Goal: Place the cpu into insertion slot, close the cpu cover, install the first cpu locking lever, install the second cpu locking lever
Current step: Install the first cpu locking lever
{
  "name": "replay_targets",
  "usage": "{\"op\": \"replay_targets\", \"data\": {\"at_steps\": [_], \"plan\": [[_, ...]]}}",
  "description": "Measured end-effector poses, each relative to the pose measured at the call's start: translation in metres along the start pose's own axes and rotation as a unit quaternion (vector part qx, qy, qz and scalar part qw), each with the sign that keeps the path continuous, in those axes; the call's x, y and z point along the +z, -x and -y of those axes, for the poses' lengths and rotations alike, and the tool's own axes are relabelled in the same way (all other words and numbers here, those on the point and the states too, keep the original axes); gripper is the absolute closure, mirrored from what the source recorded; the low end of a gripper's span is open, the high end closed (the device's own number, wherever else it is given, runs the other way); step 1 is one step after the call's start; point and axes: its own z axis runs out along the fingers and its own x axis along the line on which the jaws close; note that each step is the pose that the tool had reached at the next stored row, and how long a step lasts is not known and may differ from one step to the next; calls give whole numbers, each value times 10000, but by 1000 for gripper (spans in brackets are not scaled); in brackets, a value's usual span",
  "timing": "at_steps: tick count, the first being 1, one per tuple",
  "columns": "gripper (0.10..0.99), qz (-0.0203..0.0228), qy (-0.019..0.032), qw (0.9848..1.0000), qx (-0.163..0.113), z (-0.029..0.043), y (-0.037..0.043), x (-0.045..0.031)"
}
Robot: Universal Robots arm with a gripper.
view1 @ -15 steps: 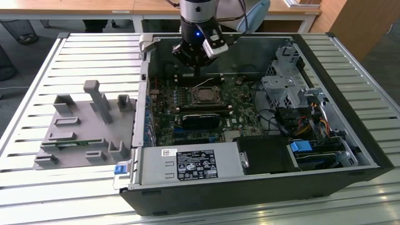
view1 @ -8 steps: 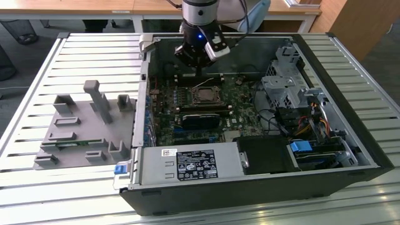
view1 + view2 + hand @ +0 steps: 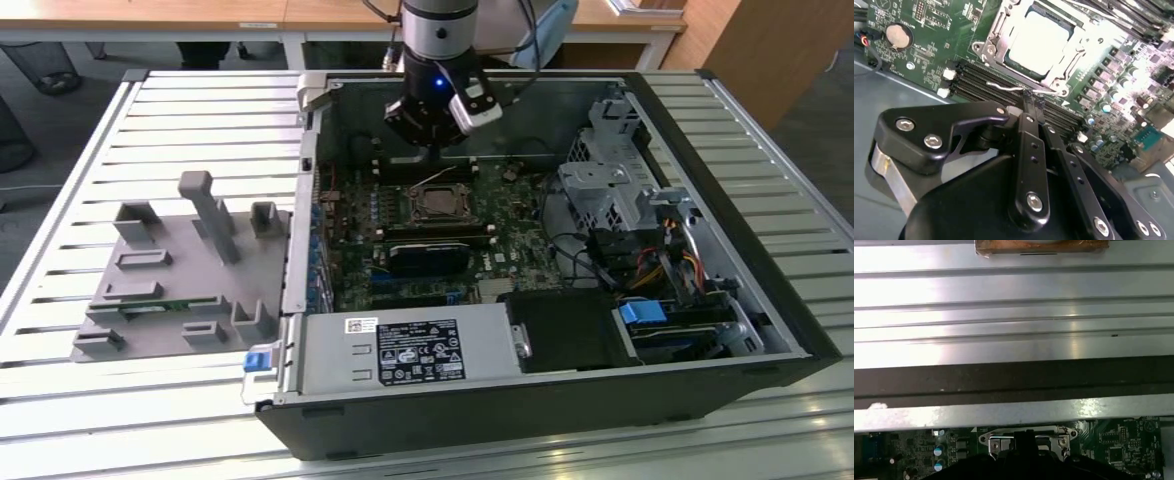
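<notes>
Item: gripper (image 3: 1030,102), black linkage type. Fingers drawn together to a narrow tip, closed, nothing clamped between them as far as the second wrist view shows. Tip set against a thin wire locking lever (image 3: 1019,88) lying just ahead of it, along the near edge of the socket.

Item: cpu (image 3: 1038,41). Bright grey face, seated flat in the insertion slot (image 3: 1004,62), directly beyond the gripper tip. Judged already placed.

Item: cpu cover (image 3: 991,37). Silvery frame lying down around the chip, cut-out centred on it. Judged already closed, though full seating hard to confirm under glare.

Item: memory slots (image 3: 974,80). Long, dark, running beside the tip on its near side, between tip and case floor.

Item: motherboard (image 3: 501,235). Green, inside open computer case (image 3: 747,250); in the exterior view, gripper (image 3: 430,135) hovering low over the socket (image 3: 438,205).

Step in hand, judged: working the lever.

Handling notes: press on the wire itself, not on the cover frame. Keep contact near the lever's free end for leverage. Sweep sideways only once low enough to catch under its hook. Avoid dragging across the memory slots.
</notes>
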Motion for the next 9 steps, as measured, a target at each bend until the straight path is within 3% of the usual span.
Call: {"op": "replay_targets", "data": {"at_steps": [4,9], "plan": [[980,0,-4,10000,-3,-10,-3,66],[980,0,-3,10000,-4,-37,33,94]]}}
